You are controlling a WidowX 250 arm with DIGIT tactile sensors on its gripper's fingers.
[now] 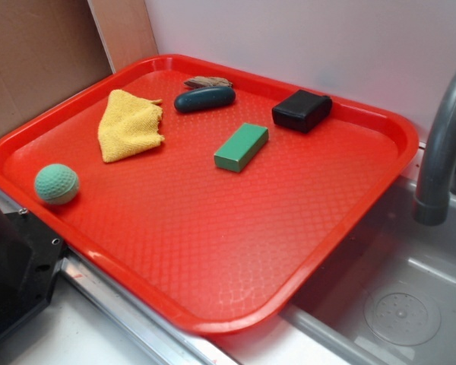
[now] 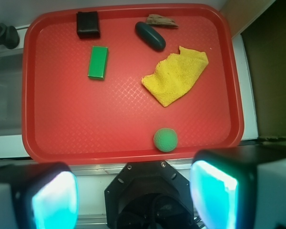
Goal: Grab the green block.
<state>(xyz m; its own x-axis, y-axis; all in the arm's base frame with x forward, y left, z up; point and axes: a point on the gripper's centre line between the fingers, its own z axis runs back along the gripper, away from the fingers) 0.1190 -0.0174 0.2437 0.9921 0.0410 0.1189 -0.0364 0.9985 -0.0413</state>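
The green block (image 1: 241, 147) lies flat on the red tray (image 1: 213, 251), a little behind its middle, with nothing touching it. In the wrist view the green block (image 2: 98, 62) is far ahead at the upper left. My gripper (image 2: 133, 195) hangs high above the tray's near edge and is open. Its two fingers (image 2: 55, 200) with glowing cyan pads stand wide apart with nothing between them. The gripper is outside the exterior view.
On the tray also lie a black box (image 1: 302, 110), a dark teal oblong (image 1: 204, 99), a wood scrap (image 1: 207, 81), a yellow cloth (image 1: 129, 125) and a pale green ball (image 1: 57, 184). A grey faucet (image 1: 441, 144) and sink (image 1: 395, 304) are at the right, and the black robot base (image 1: 11, 274) at the left.
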